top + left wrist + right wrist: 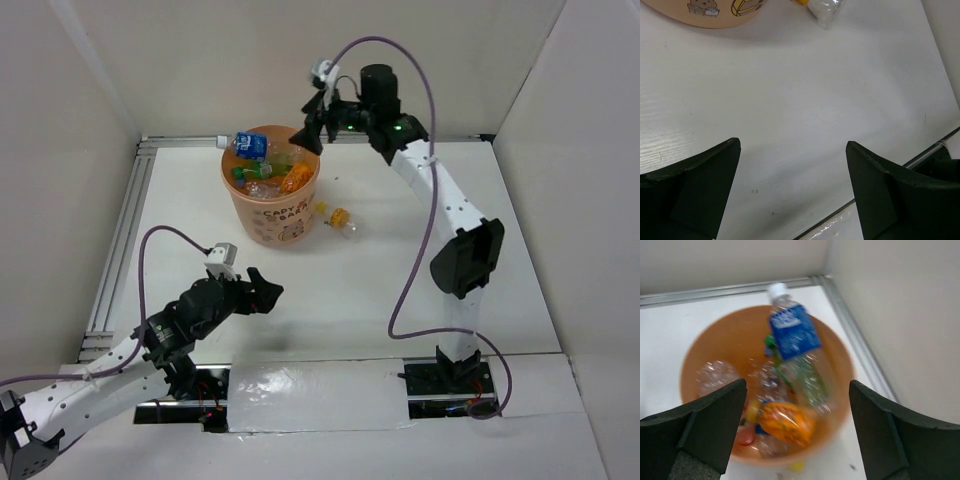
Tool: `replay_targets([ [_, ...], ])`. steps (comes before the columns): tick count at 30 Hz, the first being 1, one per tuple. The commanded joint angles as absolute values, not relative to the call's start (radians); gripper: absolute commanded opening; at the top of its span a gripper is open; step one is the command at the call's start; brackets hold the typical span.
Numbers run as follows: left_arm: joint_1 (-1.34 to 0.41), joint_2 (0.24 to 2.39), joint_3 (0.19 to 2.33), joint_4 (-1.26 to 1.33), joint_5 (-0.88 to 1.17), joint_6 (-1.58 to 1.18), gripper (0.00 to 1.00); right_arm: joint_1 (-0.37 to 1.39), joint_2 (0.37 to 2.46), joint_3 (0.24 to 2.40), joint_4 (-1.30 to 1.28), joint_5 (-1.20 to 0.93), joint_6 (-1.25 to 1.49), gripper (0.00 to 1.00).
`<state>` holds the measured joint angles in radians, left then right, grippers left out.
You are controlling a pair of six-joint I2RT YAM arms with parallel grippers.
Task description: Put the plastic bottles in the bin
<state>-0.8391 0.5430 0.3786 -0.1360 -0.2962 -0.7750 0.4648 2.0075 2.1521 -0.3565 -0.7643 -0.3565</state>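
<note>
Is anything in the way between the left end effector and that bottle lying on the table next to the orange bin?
Nothing visible. Only bare table lies between the open left end effector and the bottle; the bin stands off to one side, close beside the bottle.

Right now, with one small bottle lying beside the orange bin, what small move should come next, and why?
Probably ease the left pincer forward toward the small clear plastic bottle with yellow-orange markings: it lies outside the round translucent orange bin, at the top of that wrist view, and the jaws stand open and empty.
</note>
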Motion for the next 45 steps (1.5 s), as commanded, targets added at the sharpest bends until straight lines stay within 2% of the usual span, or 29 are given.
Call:
replay_targets([
  [1, -0.845, 0.560, 0.376, -0.101, -0.313, -0.776, 0.99, 0.364, 1.884, 2.105, -0.383, -0.677, -0.408, 0.89],
  [3, -0.845, 0.575, 0.376, -0.101, -0.304, -0.764, 0.99, 0.310, 1.862, 1.996, -0.420, -0.623, -0.449, 0.79],
  [4, -0.845, 0.589, 0.385, -0.092, -0.304, -0.753, 0.99, 0.295, 1.853, 1.961, -0.460, -0.614, -0.504, 0.66],
  [6, -0.845, 0.604, 0.385, -0.092, -0.304, -0.744, 0.99, 0.269, 1.844, 1.878, -0.508, -0.579, -0.554, 0.32],
  [8, -0.845, 0.627, 0.394, -0.074, -0.292, -0.735, 0.99, 0.268, 1.856, 1.817, -0.580, -0.536, -0.607, 0.19],
  [9, -0.845, 0.646, 0.394, -0.074, -0.291, -0.735, 0.99, 0.268, 1.871, 1.816, -0.580, -0.535, -0.607, 0.19],
  [10, -0.845, 0.655, 0.394, -0.074, -0.282, -0.723, 0.99, 0.268, 1.881, 1.803, -0.589, -0.525, -0.607, 0.24],
  [11, -0.845, 0.666, 0.406, -0.065, -0.282, -0.723, 0.99, 0.268, 1.890, 1.781, -0.589, -0.525, -0.607, 0.34],
  [12, -0.845, 0.676, 0.417, -0.064, -0.282, -0.712, 0.99, 0.268, 1.914, 1.772, -0.601, -0.534, -0.617, 0.51],
  [13, -0.845, 0.695, 0.417, -0.064, -0.282, -0.712, 0.99, 0.268, 1.928, 1.772, -0.601, -0.534, -0.617, 0.77],
  [15, -0.845, 0.709, 0.426, -0.064, -0.282, -0.712, 0.99, 0.268, 1.960, 1.763, -0.612, -0.534, -0.617, 0.93],
  [17, -0.845, 0.719, 0.426, -0.055, -0.273, -0.712, 0.99, 0.268, 2.003, 1.749, -0.612, -0.534, -0.617, 0.99],
  [19, -0.845, 0.719, 0.404, -0.055, -0.273, -0.721, 0.99, 0.281, 2.037, 1.735, -0.597, -0.545, -0.604, 1.00],
  [28, -0.845, 0.689, 0.393, -0.092, -0.296, -0.747, 0.99, 0.337, 2.121, 1.669, -0.566, -0.499, -0.604, 1.00],
  [32, -0.845, 0.689, 0.393, -0.092, -0.305, -0.756, 0.99, 0.356, 2.143, 1.623, -0.566, -0.471, -0.594, 0.95],
  [36, -0.845, 0.699, 0.393, -0.074, -0.305, -0.756, 0.99, 0.328, 2.105, 1.580, -0.589, -0.471, -0.606, 0.70],
  [37, -0.845, 0.710, 0.393, -0.074, -0.305, -0.756, 0.99, 0.318, 2.091, 1.569, -0.604, -0.480, -0.632, 0.50],
  [38, -0.845, 0.710, 0.393, -0.063, -0.305, -0.756, 0.99, 0.286, 2.060, 1.569, -0.641, -0.480, -0.643, 0.39],
  [39, -0.845, 0.710, 0.393, -0.063, -0.305, -0.765, 0.99, 0.266, 2.042, 1.589, -0.659, -0.501, -0.652, 0.22],
  [40, -0.845, 0.710, 0.382, -0.049, -0.305, -0.765, 0.99, 0.244, 2.019, 1.589, -0.676, -0.502, -0.666, 0.22],
  [41, -0.845, 0.701, 0.382, -0.049, -0.305, -0.765, 0.99, 0.221, 1.994, 1.620, -0.695, -0.520, -0.666, 0.16],
  [45, -0.854, 0.678, 0.362, -0.025, -0.305, -0.765, 0.99, 0.147, 1.867, 1.747, -0.765, -0.566, -0.692, 0.16],
])
